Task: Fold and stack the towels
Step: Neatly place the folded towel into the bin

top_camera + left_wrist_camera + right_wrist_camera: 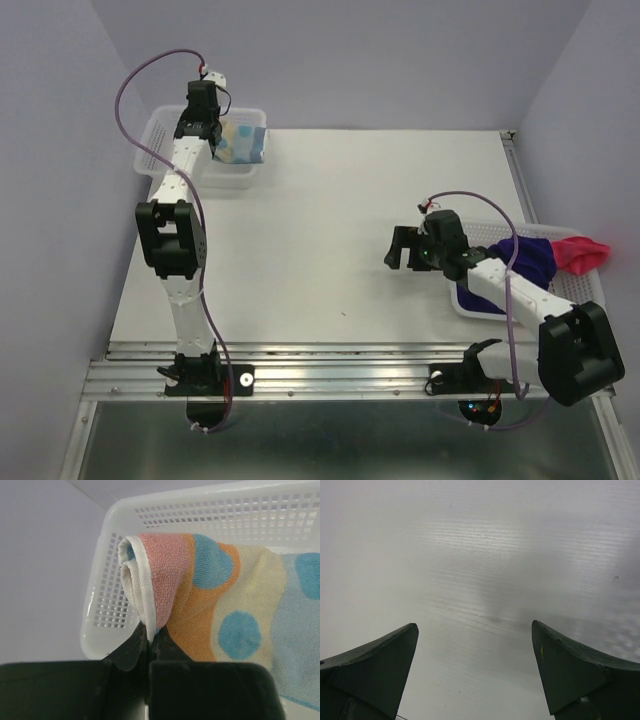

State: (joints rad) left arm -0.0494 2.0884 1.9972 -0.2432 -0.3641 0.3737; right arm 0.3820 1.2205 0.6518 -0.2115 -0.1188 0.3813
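Observation:
A patterned towel (pixel 220 595) in light blue, orange and cream hangs over a white mesh basket (pixel 165 510) at the table's far left. My left gripper (pixel 150 632) is shut on its white-hemmed folded edge. From above the same patterned towel (pixel 243 142) shows beside the left gripper (pixel 203 128). My right gripper (pixel 475 632) stands open over bare white tabletop, nothing between its fingers (pixel 560 660). From above the right gripper (pixel 405 248) is right of centre. A purple towel (pixel 528 257) and a pink-red towel (pixel 582 252) lie bunched in the right basket behind it.
The left basket (pixel 160 135) stands at the far left corner by the wall. The right basket (pixel 590 290) sits at the right table edge, partly under the right arm. A metal rail (pixel 330 365) runs along the near edge. Purple cables loop from both arms.

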